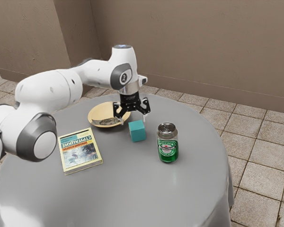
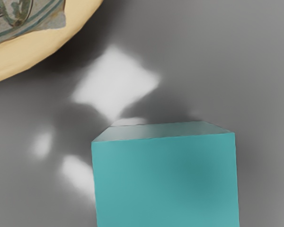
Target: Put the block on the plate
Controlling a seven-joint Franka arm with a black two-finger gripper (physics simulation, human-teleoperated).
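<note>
My gripper (image 1: 133,120) is open, its two fingers spread and pointing down just above and behind the teal block (image 1: 137,131) in the exterior view. The block appears to rest upright on the table. In the wrist view the same block (image 2: 165,182) looms large at the lower edge, close under the hand. The yellowish plate (image 1: 94,110) lies beside the gripper, toward the exterior view's left, with a patterned grey patch in its middle. Part of the plate's rim (image 2: 47,56) also appears in the wrist view, apart from the block.
A green-labelled can (image 1: 168,146) stands on the round grey table (image 1: 142,194), to the block's side toward the exterior view's right. A book (image 1: 80,153) lies flat nearer the arm, in front of the plate. Beyond the table is a plain wall.
</note>
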